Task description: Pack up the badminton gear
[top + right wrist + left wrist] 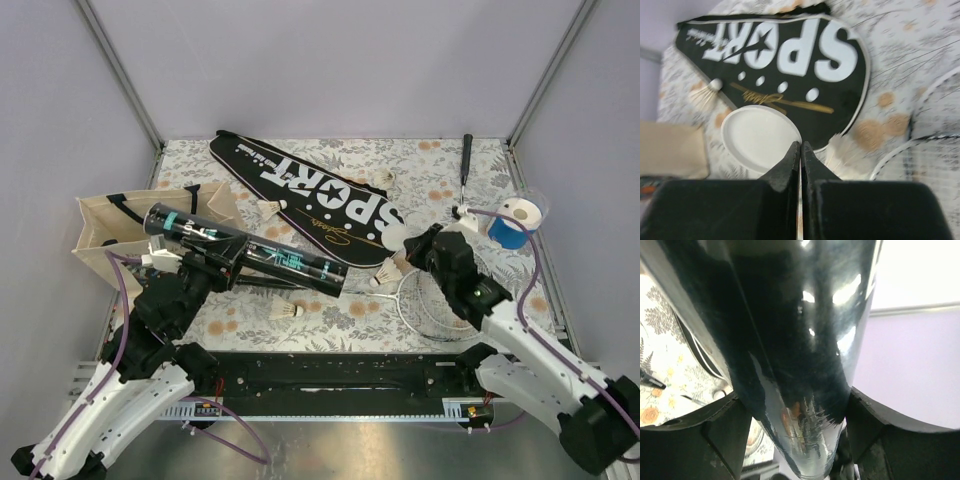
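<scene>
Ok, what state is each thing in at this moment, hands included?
Black tube: gripped, slanted across the table.
Left hand: closed around that tube.
Right hand: shut, holding the white lid by its edge.
Cover: flat on the table, lettering up.
Racket: flat on the table.
Shuttlecocks: loose on the table.
White lid: held in the air by the right hand.
</scene>
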### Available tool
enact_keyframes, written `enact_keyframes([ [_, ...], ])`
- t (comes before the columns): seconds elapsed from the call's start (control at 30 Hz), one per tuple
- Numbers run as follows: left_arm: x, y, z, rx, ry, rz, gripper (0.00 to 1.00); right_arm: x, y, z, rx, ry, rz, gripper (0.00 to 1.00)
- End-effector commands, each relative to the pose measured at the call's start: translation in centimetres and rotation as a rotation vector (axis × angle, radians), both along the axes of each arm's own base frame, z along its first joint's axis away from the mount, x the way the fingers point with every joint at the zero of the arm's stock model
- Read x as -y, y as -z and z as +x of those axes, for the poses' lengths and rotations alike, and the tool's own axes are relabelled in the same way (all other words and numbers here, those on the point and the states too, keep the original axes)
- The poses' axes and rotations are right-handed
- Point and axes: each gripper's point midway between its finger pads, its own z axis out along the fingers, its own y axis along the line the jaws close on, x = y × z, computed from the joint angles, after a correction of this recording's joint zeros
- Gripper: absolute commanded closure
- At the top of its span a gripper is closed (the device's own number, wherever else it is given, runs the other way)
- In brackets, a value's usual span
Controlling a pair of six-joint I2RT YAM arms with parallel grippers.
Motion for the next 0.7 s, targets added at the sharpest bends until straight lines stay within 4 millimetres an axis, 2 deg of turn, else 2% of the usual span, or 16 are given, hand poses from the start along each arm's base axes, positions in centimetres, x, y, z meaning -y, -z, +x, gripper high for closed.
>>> enact_keyframes([
  [0.0, 1.3, -3.9, -2.4, 0.103, 0.148, -0.023, 0.61, 4.0, -0.3, 4.5, -0.047, 0.183, -0.126, 1.0],
  [0.27, 0.8, -4.4, -4.3, 0.156, 0.197, 0.064, 0.61, 8.9, 3.0, 11.7, -0.195, 0.351, -0.236, 1.0],
  [0.33, 0.7, -4.2, -4.5, 0.155, 0.203, 0.06, 0.61, 9.8, 5.2, 12.9, -0.272, 0.361, -0.228, 1.0],
  [0.43, 0.7, -3.8, -4.6, 0.148, 0.209, 0.075, 0.61, 10.8, 8.1, 14.2, -0.371, 0.369, -0.205, 0.98],
  [0.57, 0.8, -3.9, -4.8, 0.161, 0.22, 0.094, 0.6, 11.1, 11.8, 15.6, -0.481, 0.332, -0.176, 0.85],
  [0.67, 0.7, -4.3, -4.7, 0.174, 0.218, 0.11, 0.6, 11.6, 13.9, 15.7, -0.553, 0.318, -0.173, 0.8],
])
